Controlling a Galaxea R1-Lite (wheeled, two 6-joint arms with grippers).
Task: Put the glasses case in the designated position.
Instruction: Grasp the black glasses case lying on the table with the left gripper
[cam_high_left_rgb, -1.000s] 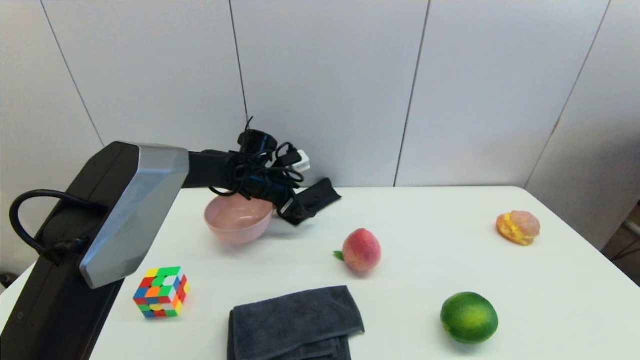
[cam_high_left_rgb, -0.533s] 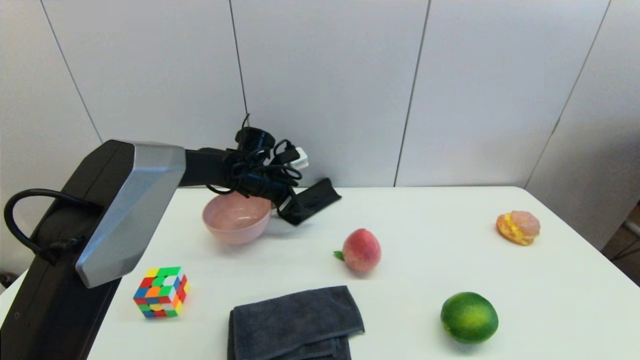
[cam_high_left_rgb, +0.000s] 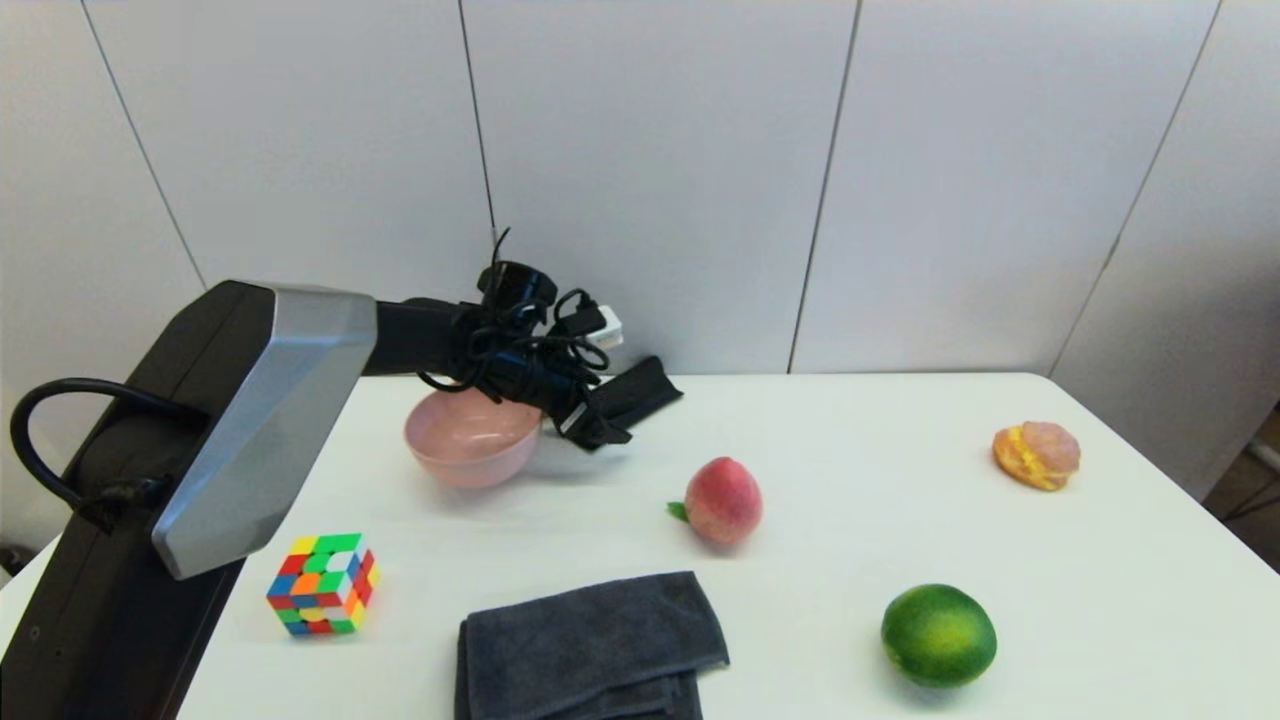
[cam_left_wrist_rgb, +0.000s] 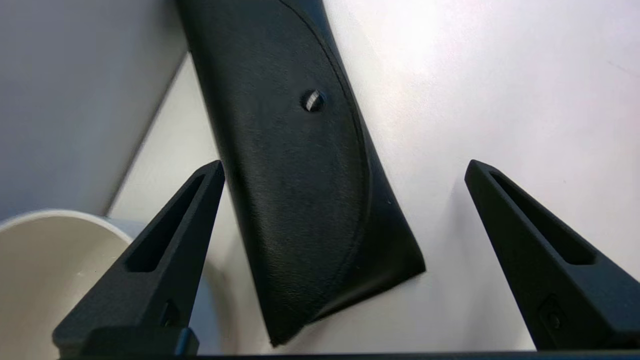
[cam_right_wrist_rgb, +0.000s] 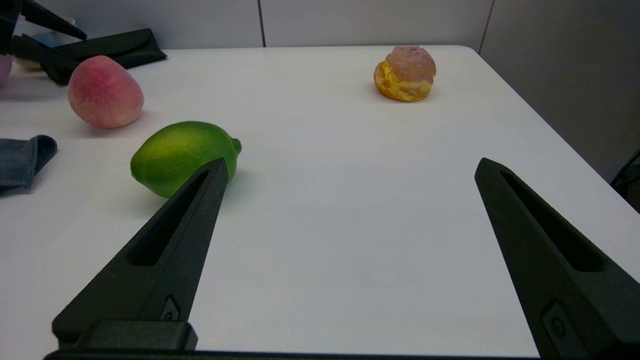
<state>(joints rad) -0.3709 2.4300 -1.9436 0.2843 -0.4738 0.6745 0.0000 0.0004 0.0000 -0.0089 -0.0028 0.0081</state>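
Hovering wide open over the glasses case (cam_left_wrist_rgb: 300, 165) at the table's far edge, your left gripper (cam_left_wrist_rgb: 345, 170) should pinch this soft, light pouch across its narrow middle.

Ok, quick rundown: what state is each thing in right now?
Case: flap shut, flat on the table, not gripped.
Left gripper: open, straddling the case's end.
Right gripper: open, empty, over bare table.
Bowl: upright, looks empty.
Towel: folded.
Cube: scrambled.
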